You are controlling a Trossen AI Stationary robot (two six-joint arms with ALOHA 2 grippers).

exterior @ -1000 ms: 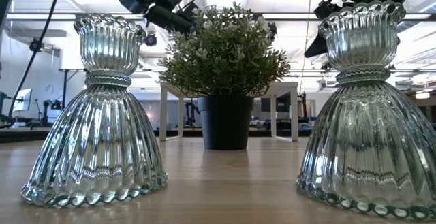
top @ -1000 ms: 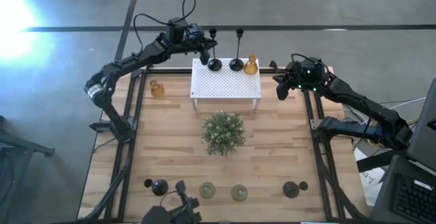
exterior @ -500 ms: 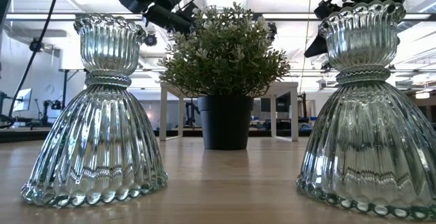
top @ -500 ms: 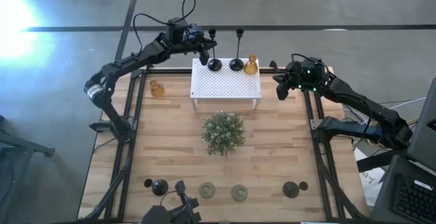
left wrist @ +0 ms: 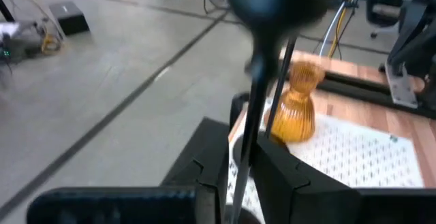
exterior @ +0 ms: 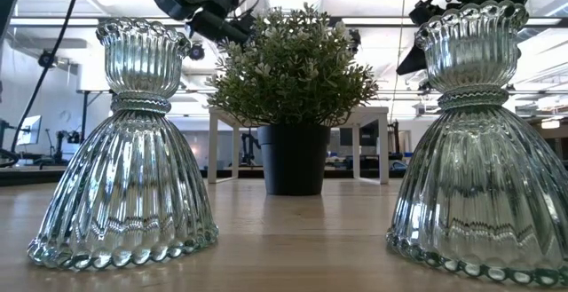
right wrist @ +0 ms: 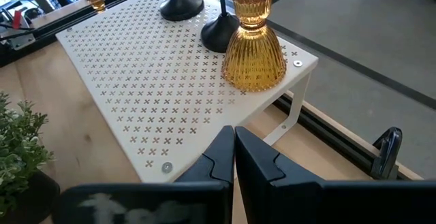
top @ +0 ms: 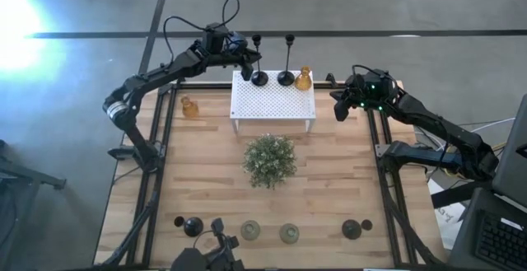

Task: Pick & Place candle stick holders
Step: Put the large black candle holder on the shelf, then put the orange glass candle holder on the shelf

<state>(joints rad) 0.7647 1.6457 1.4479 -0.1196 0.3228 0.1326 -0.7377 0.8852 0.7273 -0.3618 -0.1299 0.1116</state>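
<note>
Three holders are already set on the white perforated stand [top: 272,98], along its far edge: two tall black stem holders [top: 259,77] [top: 286,77] and one amber glass holder [top: 304,79].

The left gripper [top: 249,57] is positioned at the left-hand black holder; in the left wrist view the thin stem [left wrist: 253,125] passes between the fingers [left wrist: 286,176], w/ the jaws only slightly parted, so a release is judged to be under way.

The right gripper [top: 338,110] is parked beside the stand, fingers closed, nothing held.

Still to be moved: second amber holder [top: 189,107] on the table at left, plus two tall black holders [top: 192,226] [top: 352,229] and two pale glass holders [top: 250,231] [top: 289,233] along the near edge, past the plant [top: 269,160].

Approx. three of eight done.
</note>
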